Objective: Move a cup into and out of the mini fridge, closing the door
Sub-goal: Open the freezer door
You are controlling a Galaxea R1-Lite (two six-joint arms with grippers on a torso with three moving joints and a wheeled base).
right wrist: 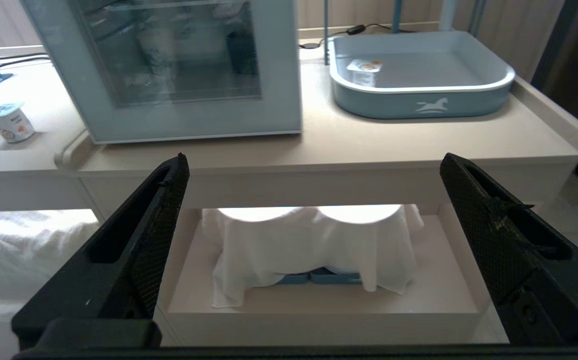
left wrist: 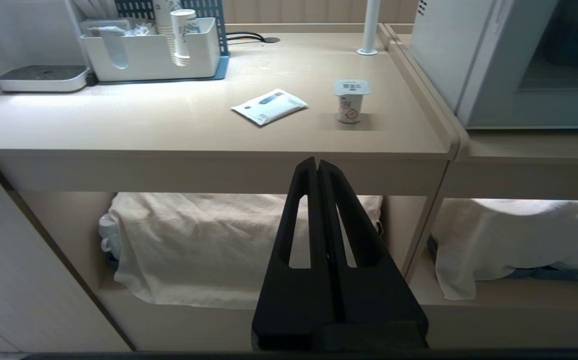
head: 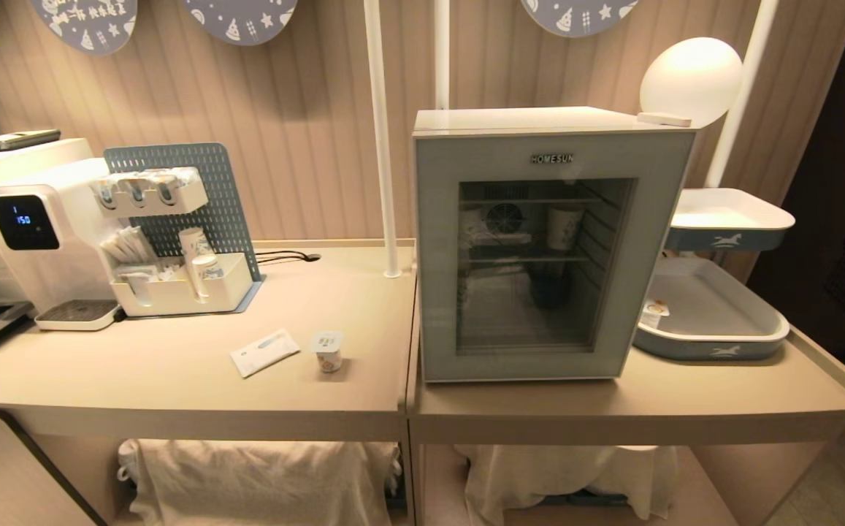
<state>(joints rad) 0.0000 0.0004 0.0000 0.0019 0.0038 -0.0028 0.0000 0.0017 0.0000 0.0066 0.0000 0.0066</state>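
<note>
Cup [head: 328,351] stood upright on the surface [head: 174,380] left of the mini fridge [head: 539,241], beside a flat packet [head: 264,352]: short, white, small coloured prints, squarish foil lid. I saw the door [head: 524,256] closed. Left gripper [left wrist: 317,162] jaws pressed together, right gripper [right wrist: 313,165] jaws spread wide, both below the surface edge.

Head view: warm, dim; glowing globe lamp [head: 690,79] upper right.
Wrist views: cooler, brighter, sharp; glare under counters.
</note>
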